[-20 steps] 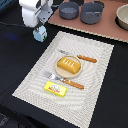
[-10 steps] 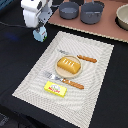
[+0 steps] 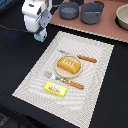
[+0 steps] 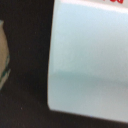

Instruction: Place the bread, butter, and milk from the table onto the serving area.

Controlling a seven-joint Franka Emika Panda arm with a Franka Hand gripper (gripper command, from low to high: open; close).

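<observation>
My claw [image 3: 40, 34] hangs over the milk [image 3: 40, 36], white and pale blue, at the striped beige serving area's [image 3: 95, 85] corner on the black tabletop [image 3: 15, 60]. The scored golden bread [image 3: 69, 65] lies on the plate, the yellow butter [image 3: 56, 88] flat nearby.

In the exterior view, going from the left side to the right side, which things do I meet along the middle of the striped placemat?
The butter → the bread on the plate → the knife's orange handle. The fork lies across the same span, so I leave it out.
</observation>
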